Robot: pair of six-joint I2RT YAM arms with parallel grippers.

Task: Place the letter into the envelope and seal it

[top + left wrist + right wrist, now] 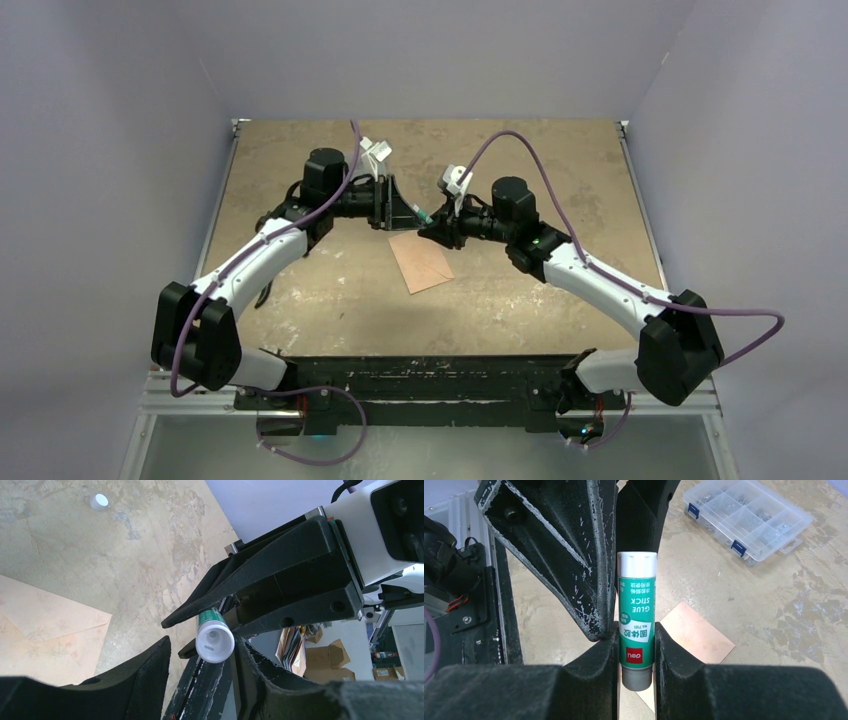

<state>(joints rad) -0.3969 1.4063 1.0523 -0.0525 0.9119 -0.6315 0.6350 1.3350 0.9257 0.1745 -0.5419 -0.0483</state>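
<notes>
Above the middle of the table (560, 170) the 2 grippers meet tip to tip, with a green glue stick (636, 610) bridging them. The right gripper (636, 640) is clamped on the stick's body near its grey end, both pads pressed flat against the label. The left gripper (202, 650) straddles the white end with its jaws apart. One pad sits close beside it and the other stands clear, so it looks to me like no grip at all.

The stick's long axis runs across the table from one gripper to the other, roughly level as far as I can judge from above. The envelope (422, 262) lies flat on the table just below and nearer the arm bases than the meeting point, its far edge almost under the right gripper's tip. From the left wrist view it shows faint flap lines.

I see only 1 salmon piece on the table. Whether the letter is already inside it I cannot tell.

The right arm carries the stick and is the one closer to the envelope. To reach the flap, that arm would have to tip the level stick downward and draw it a little toward the bases. Which end bears the glue is not clear to me.
</notes>
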